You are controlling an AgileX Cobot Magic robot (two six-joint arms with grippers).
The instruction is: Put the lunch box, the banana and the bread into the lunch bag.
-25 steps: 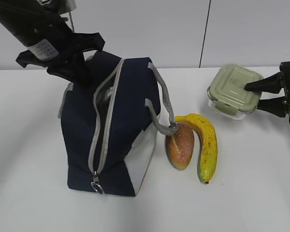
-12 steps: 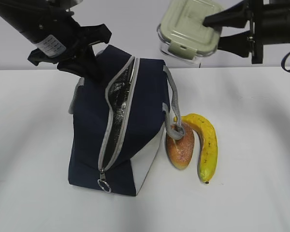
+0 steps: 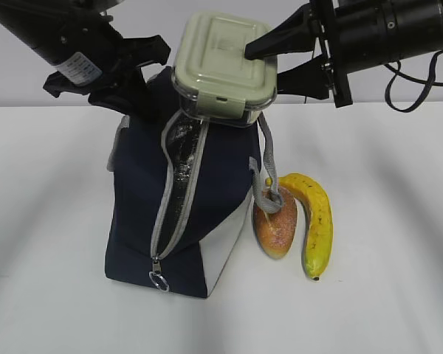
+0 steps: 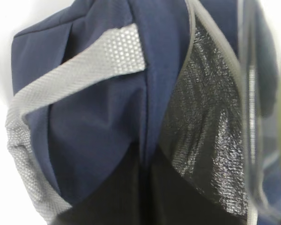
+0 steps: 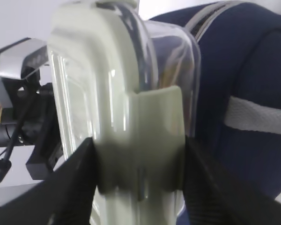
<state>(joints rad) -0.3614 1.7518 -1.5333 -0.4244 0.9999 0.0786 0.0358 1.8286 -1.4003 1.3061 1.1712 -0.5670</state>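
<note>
We hold the lunch box (image 3: 223, 65) in the right gripper (image 3: 269, 63), jaws clamped on it, above the lunch bag (image 3: 136, 199) mouth; left gripper (image 3: 122, 92) pins the rim open, jaw state unclear. Banana (image 3: 316, 221), bread (image 3: 275, 223) on the table (image 3: 391, 280).

A plain white tabletop (image 3: 399, 280) fills the lower part of the exterior view, smooth and matte, with soft grey shadows lying across it. Behind it stands a pale grey wall (image 3: 207, 29) (its panels split by one thin dark vertical seam (image 3: 308, 92) right of centre), meeting the tabletop's far edge in a straight line.
</note>
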